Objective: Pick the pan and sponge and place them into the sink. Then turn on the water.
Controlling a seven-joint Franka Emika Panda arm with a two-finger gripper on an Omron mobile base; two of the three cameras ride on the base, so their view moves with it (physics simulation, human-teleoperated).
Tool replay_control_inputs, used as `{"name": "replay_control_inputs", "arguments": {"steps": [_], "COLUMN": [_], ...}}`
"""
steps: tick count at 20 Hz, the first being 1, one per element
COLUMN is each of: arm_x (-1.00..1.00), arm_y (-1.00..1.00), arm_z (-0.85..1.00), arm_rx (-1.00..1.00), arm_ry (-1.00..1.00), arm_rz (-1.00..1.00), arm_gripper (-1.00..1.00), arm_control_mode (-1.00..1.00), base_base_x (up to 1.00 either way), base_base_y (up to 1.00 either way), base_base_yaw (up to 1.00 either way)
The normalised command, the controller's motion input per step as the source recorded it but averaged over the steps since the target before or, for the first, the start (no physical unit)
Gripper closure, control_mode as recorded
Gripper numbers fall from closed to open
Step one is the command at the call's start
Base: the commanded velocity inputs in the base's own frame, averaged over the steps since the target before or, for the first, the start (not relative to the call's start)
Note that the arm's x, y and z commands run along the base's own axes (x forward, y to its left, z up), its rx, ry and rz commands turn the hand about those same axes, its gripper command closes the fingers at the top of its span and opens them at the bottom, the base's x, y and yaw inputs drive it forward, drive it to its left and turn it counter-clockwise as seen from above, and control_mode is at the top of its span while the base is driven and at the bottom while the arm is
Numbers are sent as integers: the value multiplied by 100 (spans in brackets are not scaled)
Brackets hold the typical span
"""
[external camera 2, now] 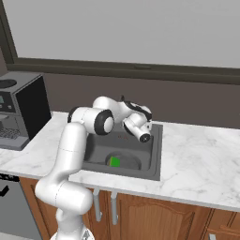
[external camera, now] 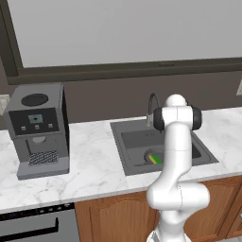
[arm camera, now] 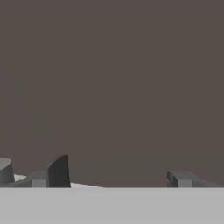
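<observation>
Looks like pan [external camera 2: 123,161] and sponge [external camera 2: 114,162] already sitting in the sink [external camera 2: 154,159], sponge lying on the pan near the drain. No water running from the faucet [external camera: 152,105] yet, so probably on the tap step now. Gripper [arm camera: 118,177] up over the back of the basin, pointed at the brown wall, jaws wide and empty. Next up: reaching the faucet handle and nudging it.

Matt grey sink [external camera: 127,151], marble counter [external camera: 94,165]

Grey coffee machine [external camera: 38,127] on the marble counter [external camera: 90,170], above the grey appliance with the black handle
</observation>
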Motion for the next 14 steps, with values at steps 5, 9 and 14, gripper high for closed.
{"name": "replay_control_inputs", "arguments": {"steps": [5, 9, 14], "arm_x": [30, 18, 6], "arm_y": [5, 11, 4], "arm_z": [-18, -19, -15], "arm_rx": [0, 0, 0], "arm_ry": [1, 0, 0], "arm_rz": [0, -2, -2], "arm_gripper": [-100, 100, 100], "arm_control_mode": [-100, -100, -100], "base_base_x": [0, 0, 0], "base_base_y": [0, 0, 0], "base_base_yaw": [0, 0, 0]}}
